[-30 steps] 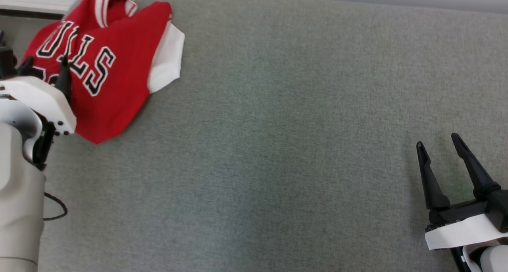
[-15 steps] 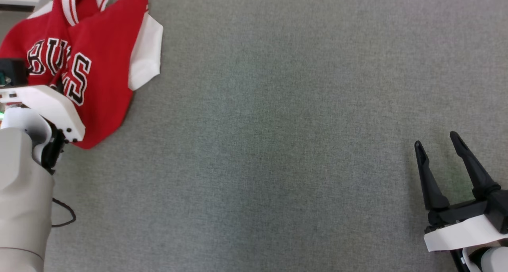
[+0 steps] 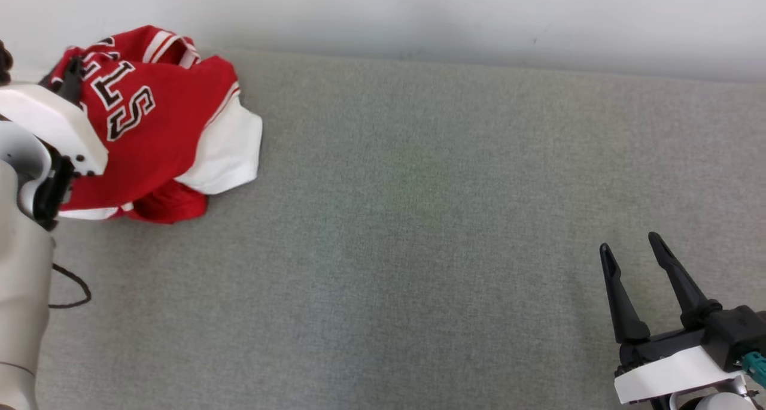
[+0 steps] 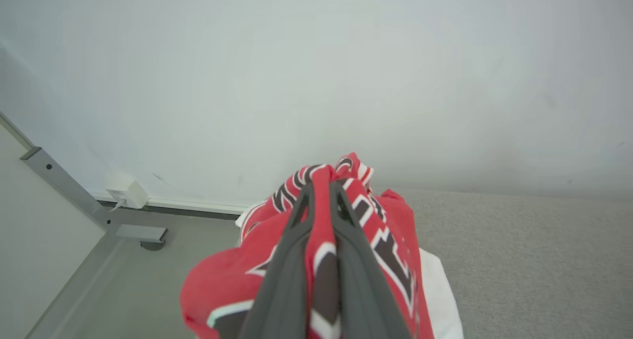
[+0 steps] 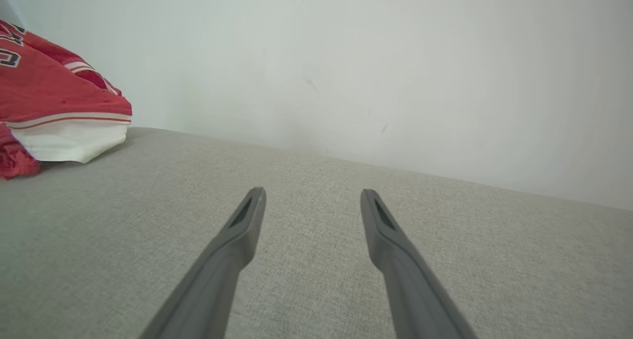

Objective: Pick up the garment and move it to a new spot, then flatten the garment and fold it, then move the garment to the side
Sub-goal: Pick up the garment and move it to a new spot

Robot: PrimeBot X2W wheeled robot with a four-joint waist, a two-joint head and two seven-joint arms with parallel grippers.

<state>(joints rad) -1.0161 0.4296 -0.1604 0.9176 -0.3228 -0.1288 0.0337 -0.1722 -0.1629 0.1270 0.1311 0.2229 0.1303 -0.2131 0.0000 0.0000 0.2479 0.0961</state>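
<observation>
I see the garment (image 3: 161, 128), a red jersey with white sleeves, striped collar trim and black letters edged in white, bunched up on the grey mat (image 3: 419, 230) just in front of the wall (image 3: 419, 15). My left gripper (image 4: 322, 188) pinches a fold of the lettered front between its 2 fingers. My right gripper (image 3: 629, 243) stands spread, well away from the wall.

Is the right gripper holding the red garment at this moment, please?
No, the right gripper has its fingers spread apart over the grey surface, well clear of the red garment.
</observation>
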